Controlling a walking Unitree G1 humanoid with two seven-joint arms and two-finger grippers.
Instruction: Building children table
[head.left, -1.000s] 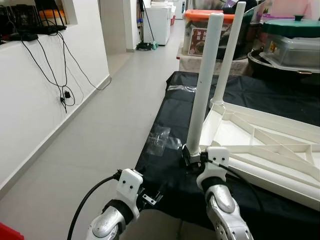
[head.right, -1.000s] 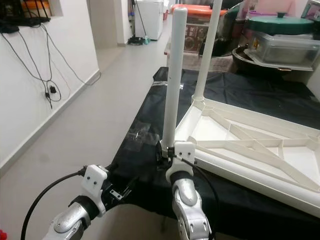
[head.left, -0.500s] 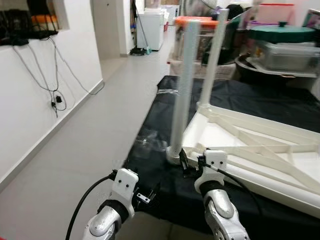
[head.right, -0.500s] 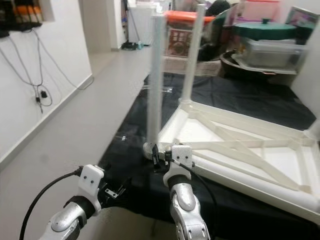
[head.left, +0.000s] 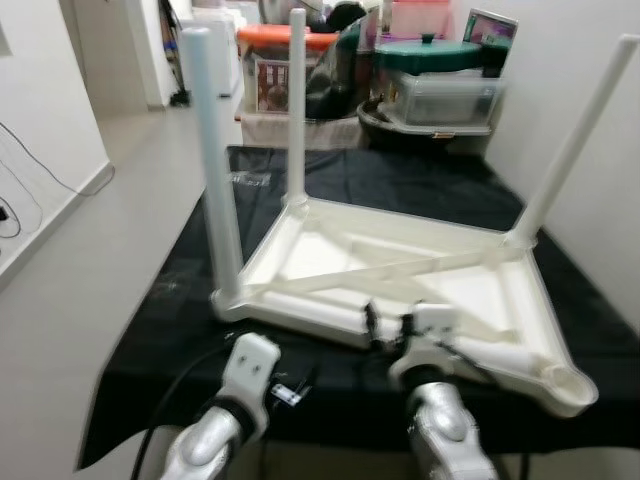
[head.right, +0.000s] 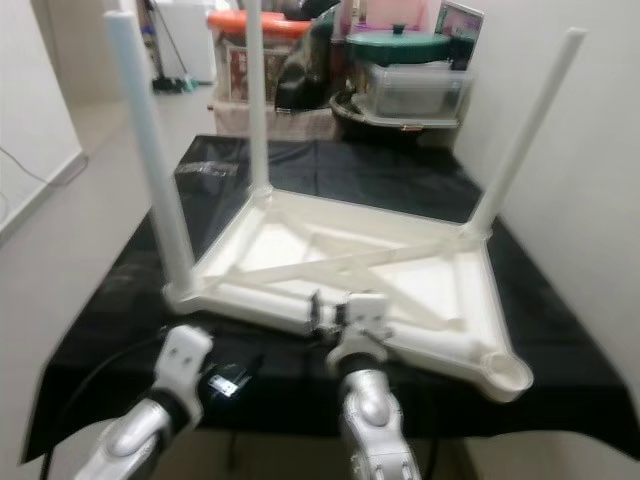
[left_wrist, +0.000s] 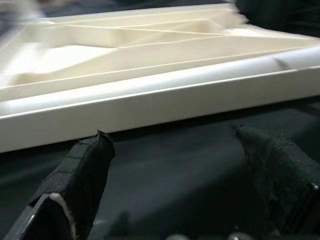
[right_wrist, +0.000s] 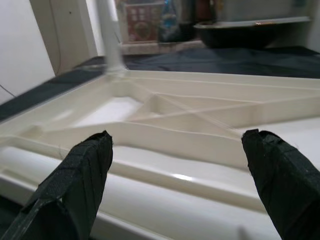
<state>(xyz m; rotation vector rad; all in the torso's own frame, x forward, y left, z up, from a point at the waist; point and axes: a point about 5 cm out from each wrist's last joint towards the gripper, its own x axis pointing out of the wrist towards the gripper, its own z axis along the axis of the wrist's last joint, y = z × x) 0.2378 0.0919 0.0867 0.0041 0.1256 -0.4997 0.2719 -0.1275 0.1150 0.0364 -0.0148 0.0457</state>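
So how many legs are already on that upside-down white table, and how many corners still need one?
Legs fitted: 3, the near-left leg, far-left leg and far-right leg
Empty socket: 1
Total corners on the tabletop: 4

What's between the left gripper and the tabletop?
Just bare black cloth. In the left wrist view, the left gripper is open, and the upturned tabletop's white edge runs across just beyond the fingertips, with nothing else in that stretch.

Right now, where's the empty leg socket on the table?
The empty leg socket is at the upturned tabletop's near right corner on the black cloth, right of the right gripper.
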